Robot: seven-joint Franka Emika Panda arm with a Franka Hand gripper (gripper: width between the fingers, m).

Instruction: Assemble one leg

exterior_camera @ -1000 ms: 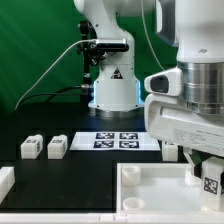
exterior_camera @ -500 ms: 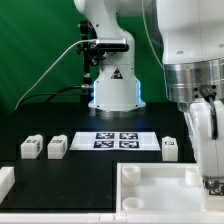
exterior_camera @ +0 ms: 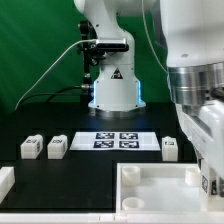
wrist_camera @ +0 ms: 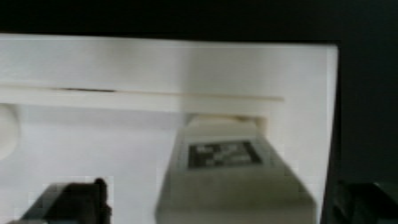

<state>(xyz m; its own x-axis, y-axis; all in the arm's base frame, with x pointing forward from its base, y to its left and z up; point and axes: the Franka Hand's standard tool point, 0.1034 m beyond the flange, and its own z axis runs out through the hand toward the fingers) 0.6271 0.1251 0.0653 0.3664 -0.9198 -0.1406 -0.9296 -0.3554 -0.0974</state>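
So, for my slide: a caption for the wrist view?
Gripper open above a tagged leg standing in the white tray.

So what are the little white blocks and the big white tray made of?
The little blocks look like white plastic with a dull finish: smooth faces, neat edges, black-and-white square marks on them. The tray looks like the same matte white plastic, with a moulded raised rim and no wood grain. Painted wood cannot be ruled out. The black table looks matte, but I cannot tell its material.

Exterior view faces the arm's base; blurry wrist view seemingly shares the tray (exterior_camera: 150,180)
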